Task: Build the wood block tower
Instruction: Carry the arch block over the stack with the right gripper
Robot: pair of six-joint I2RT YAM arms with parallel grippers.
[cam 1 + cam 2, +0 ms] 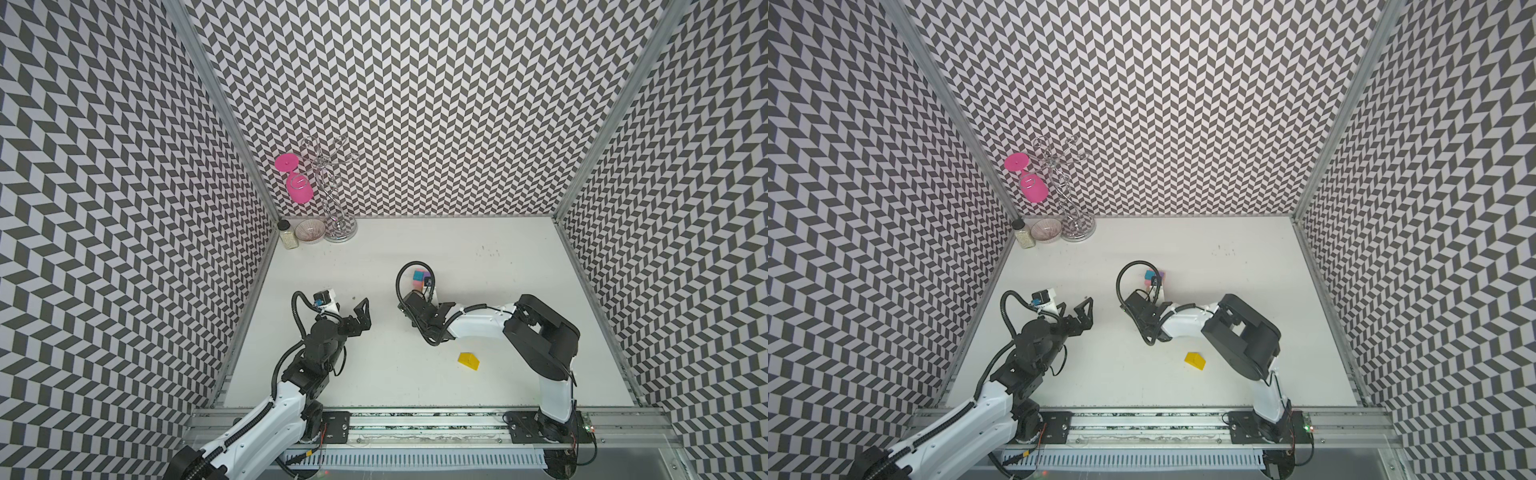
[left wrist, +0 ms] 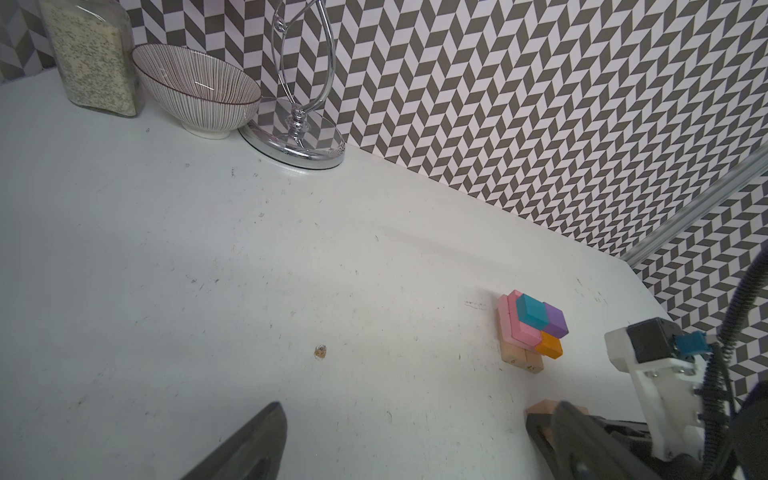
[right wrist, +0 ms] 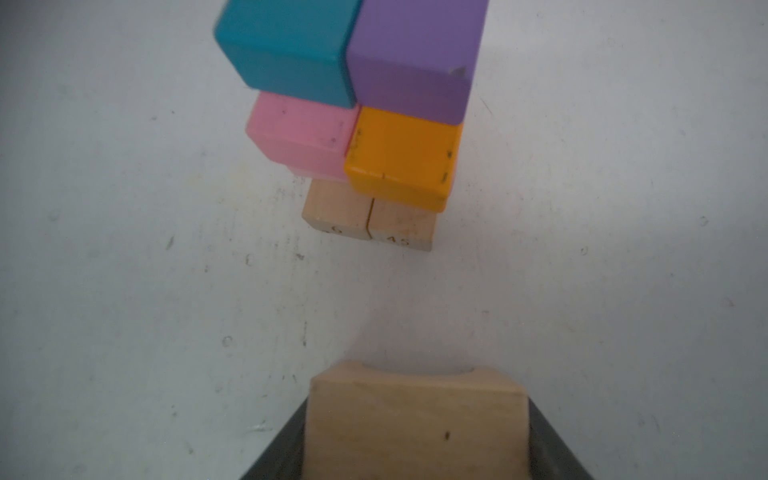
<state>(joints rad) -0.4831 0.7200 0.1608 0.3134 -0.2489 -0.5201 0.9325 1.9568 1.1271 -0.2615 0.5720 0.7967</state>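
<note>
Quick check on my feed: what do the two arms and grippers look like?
Left arm and right arm: white shells, black joints and bases. A black ribbed cable loops at each wrist. Left gripper and right gripper are black; the left's fingers are triangular frames.

Both top views high overhead, wrist views low and close, sharing the tower point(image 2: 532, 328)

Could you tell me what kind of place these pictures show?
Most likely a robot test cell in a laboratory, not a home. Chevron-patterned walls enclose a white table on three sides, and the left arm and right arm are mounted on an aluminium rail along its near edge.
</note>
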